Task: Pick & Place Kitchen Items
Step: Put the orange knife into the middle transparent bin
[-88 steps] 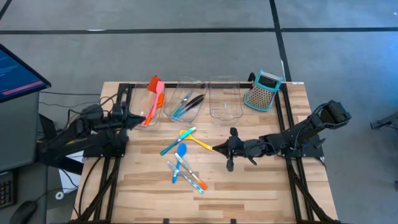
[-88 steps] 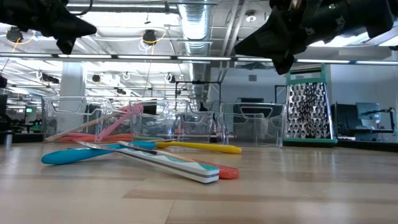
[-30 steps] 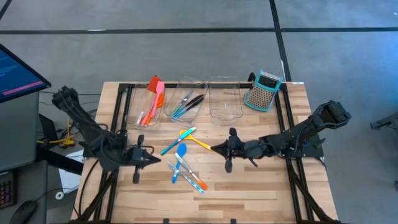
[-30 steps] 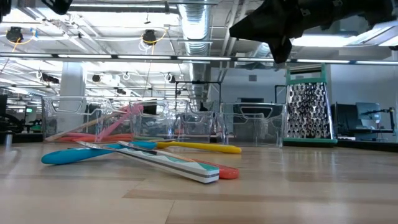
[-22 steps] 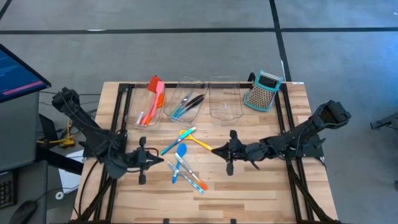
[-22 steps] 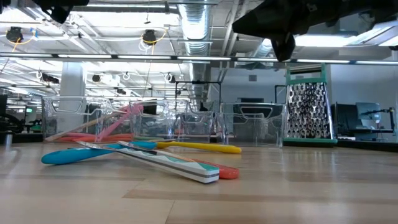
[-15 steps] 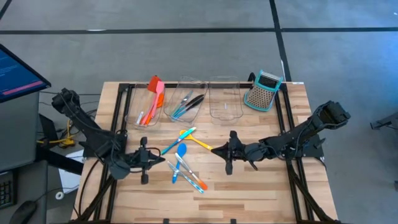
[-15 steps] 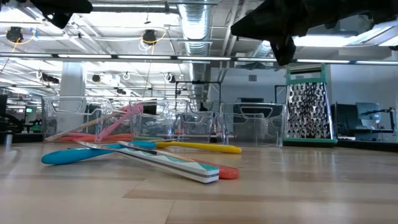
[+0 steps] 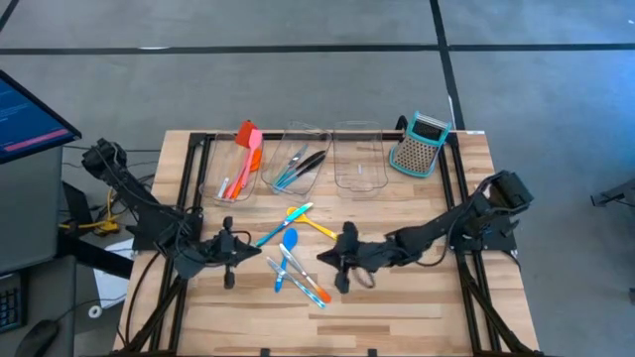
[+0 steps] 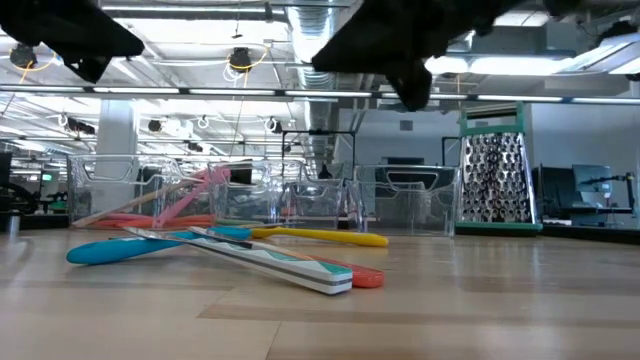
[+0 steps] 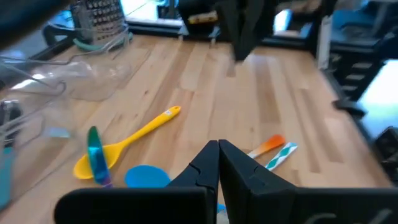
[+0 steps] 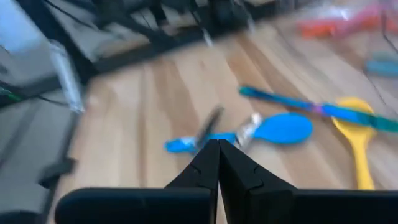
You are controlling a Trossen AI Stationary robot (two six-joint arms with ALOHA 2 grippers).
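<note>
Meanwhile: Both Hands Empty Over the Loose Utensils

Both arms reach in over the bench (image 9: pixel 417 307). The left hand (image 9: pixel 256 251) has its fingers pressed together and grips nothing, hovering just left of the loose utensils (image 9: pixel 296 260). The right hand (image 9: pixel 319 256) is likewise pressed together and empty, just right of that pile. Between them lie a yellow spoon (image 9: pixel 316 225), a blue spoon (image 9: pixel 289 239), a teal knife (image 9: pixel 281 226) and an orange-tipped piece (image 9: pixel 316 293), crossing one another. Further back stand three bins (image 9: pixel 296 159): the left with orange spatulas (image 9: pixel 248 149), the middle with several utensils. A grater (image 9: pixel 419 144) stands beside the right bin.
</note>
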